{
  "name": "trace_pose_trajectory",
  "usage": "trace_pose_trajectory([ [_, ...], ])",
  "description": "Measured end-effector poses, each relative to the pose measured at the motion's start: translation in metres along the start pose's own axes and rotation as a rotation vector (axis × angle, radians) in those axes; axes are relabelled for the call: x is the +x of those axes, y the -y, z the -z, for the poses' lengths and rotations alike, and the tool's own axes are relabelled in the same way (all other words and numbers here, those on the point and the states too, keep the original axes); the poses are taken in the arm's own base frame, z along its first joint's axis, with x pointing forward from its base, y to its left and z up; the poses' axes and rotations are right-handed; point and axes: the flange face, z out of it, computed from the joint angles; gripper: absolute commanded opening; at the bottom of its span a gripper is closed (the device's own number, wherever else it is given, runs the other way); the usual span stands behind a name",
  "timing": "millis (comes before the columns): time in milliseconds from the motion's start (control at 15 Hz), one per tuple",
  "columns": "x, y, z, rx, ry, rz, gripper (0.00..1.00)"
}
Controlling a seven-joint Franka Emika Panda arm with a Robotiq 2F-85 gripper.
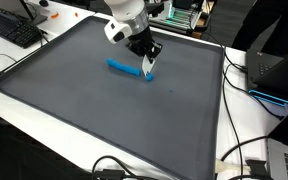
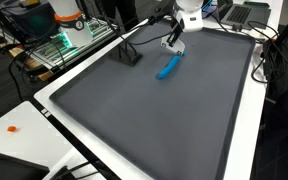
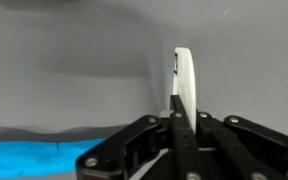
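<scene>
My gripper (image 1: 149, 68) is shut on a slim, flat white object (image 3: 184, 85), held upright just above the dark grey mat (image 1: 104, 110). In the wrist view the white object sticks out beyond the closed black fingers (image 3: 176, 122). A blue elongated object (image 1: 124, 68) lies on the mat right beside the gripper; it also shows in an exterior view (image 2: 168, 67) and at the lower left of the wrist view (image 3: 34, 158). In that exterior view the gripper (image 2: 174, 40) is just above the blue object's far end.
The mat sits on a white table (image 1: 24, 100). A keyboard (image 1: 12, 28) lies at the far corner. Cables (image 1: 249, 150) and a laptop (image 1: 274, 75) are off one edge. A black stand (image 2: 129, 52) and a rack with electronics (image 2: 59, 35) border the mat.
</scene>
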Motion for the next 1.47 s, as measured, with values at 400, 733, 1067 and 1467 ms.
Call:
trace_pose_trajectory([
  [400,-0.001,0.0,0.016,0.008,-0.023,0.013,0.01],
  [733,-0.003,-0.013,0.053,0.004,-0.089,-0.002,0.01],
  [1067,-0.003,-0.028,0.06,-0.004,-0.12,0.0,0.01],
  [1467,-0.003,-0.035,0.051,-0.016,-0.151,0.017,0.01],
])
